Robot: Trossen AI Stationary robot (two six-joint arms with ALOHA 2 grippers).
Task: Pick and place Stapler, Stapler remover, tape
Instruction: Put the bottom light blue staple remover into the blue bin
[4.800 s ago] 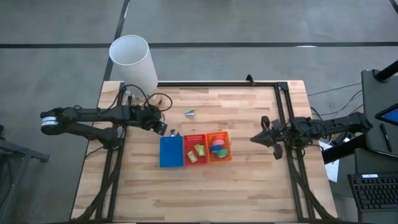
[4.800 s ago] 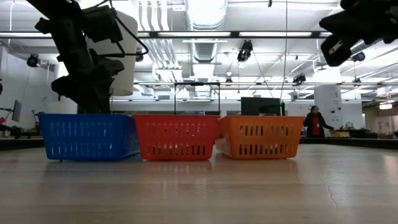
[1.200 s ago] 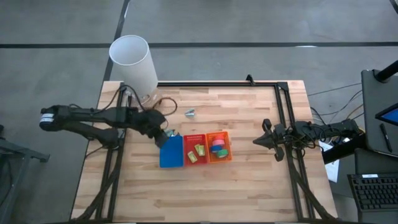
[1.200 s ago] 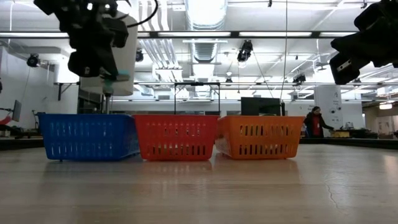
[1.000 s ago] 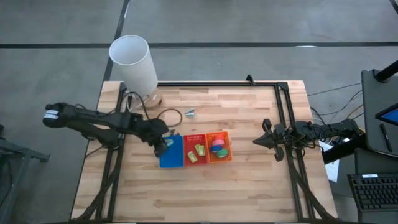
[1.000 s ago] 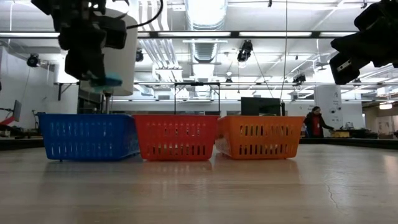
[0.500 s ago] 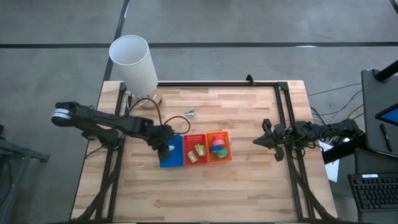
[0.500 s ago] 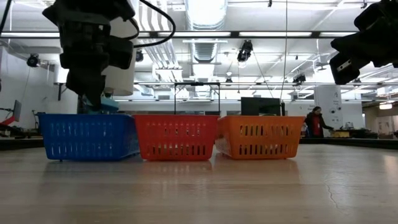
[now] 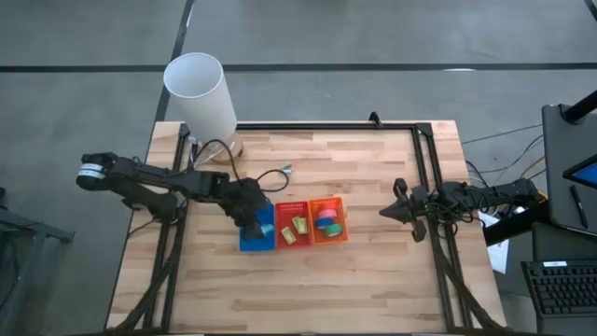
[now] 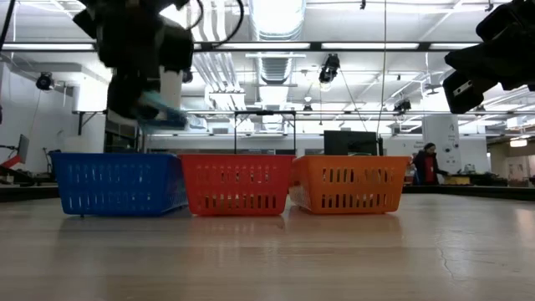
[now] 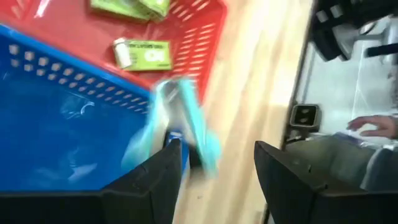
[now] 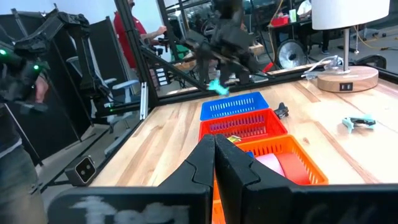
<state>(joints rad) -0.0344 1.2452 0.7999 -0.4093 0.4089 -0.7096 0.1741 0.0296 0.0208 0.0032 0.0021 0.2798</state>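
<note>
My left gripper (image 11: 214,149) hangs open above the blue basket (image 9: 254,235), pointing down. The teal stapler (image 11: 185,121) shows blurred beside one finger, over the basket's edge next to the red basket (image 11: 186,37). In the low view the stapler (image 10: 163,113) is tilted just under my left gripper (image 10: 138,92), above the blue basket's rim. The tape rolls (image 9: 326,222) lie in the orange basket. The stapler remover (image 9: 284,170) lies on the table beyond the baskets. My right gripper (image 9: 384,210) waits shut at the table's right side. My left gripper has its fingers spread wider than the stapler, which sits against one finger (image 11: 163,171) and is blurred; whether the finger still touches it I cannot tell. The stapler is clear of the table and tilted, above the blue basket.
Yellow-green blocks (image 9: 297,229) lie in the red basket. A white lamp (image 9: 199,93) stands at the table's far left corner, its cable trailing toward the baskets. A black frame (image 9: 424,177) runs along the far and right edges. Bare wood lies near the baskets.
My left gripper has carried the stapler from beyond the blue basket's far edge toward the front, over the basket. In the low view it dipped to the basket's rim, then rose and shifted right. The stapler now tilts below it.
</note>
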